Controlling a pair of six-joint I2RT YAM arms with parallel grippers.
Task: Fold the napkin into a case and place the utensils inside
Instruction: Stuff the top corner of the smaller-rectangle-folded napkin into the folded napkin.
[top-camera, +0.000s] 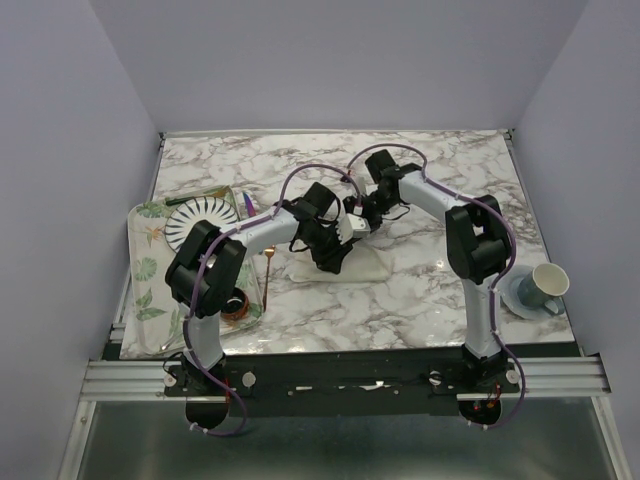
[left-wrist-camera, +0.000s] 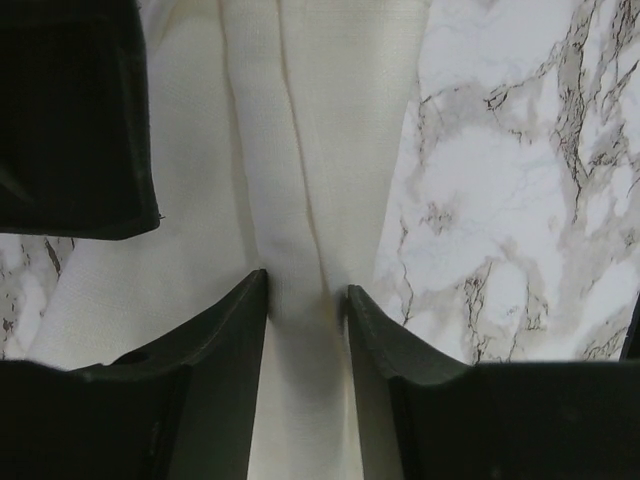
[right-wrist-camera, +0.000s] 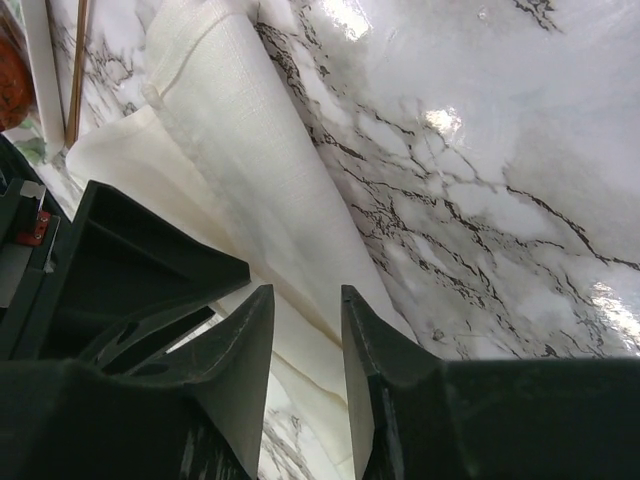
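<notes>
Lying on marble table: cream napkin; lilac walls.

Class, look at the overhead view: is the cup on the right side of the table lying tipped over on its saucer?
No. The cup stands upright on its saucer, open mouth facing up.

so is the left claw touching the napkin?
Touching. The left wrist view shows the left claw with a raised fold of the napkin between both fingers, not yet pinched.
</notes>
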